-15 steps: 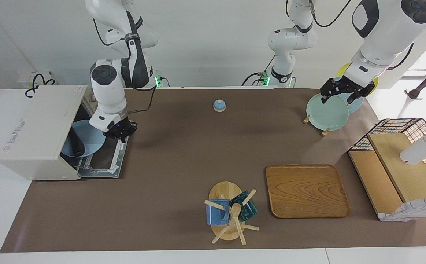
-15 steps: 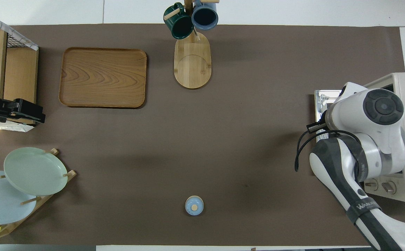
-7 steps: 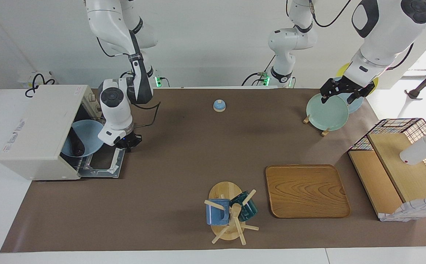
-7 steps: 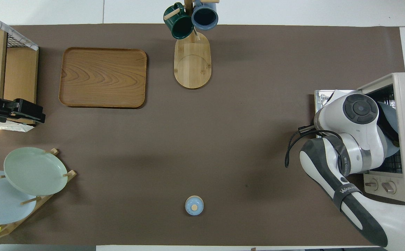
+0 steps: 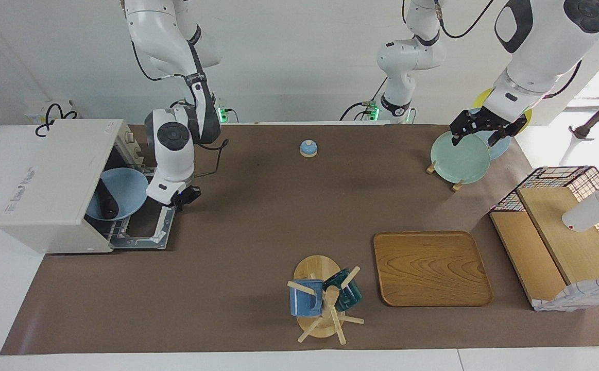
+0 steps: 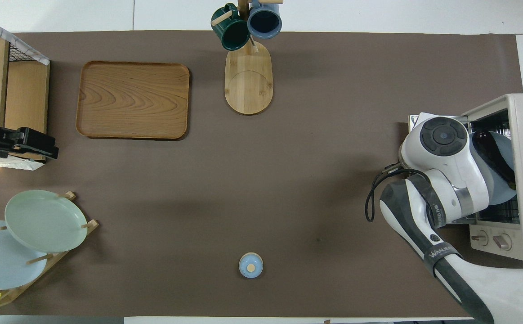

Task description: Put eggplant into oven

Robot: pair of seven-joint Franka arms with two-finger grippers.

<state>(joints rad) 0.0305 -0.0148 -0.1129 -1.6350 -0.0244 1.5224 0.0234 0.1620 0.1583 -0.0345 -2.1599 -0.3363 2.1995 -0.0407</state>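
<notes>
- Right gripper [image 5: 182, 198] is hanging over the outer edge of the oven's dropped door [image 5: 144, 226]; whether its fingers are spread or pressed together, cannot tell.
- Nothing is showing in that gripper.
- Left gripper [image 5: 479, 135] is waiting high between the plate rack and the wooden tray at the left arm's end; finger state, cannot tell.
- Eggplant [image 5: 107, 202] is lying on a blue plate [image 5: 126, 193], and both are sitting inside the oven [image 5: 54, 183] on its wire rack.
- From overhead, the eggplant [image 6: 493, 150] is showing dark on the plate [image 6: 499, 189] in the oven's opening, partly covered by the right arm.
- Oven is standing at the right arm's end of the table, door open.
- Wooden tray [image 5: 430, 268] and mug stand [image 5: 322, 299] are sitting well apart from the oven.
</notes>
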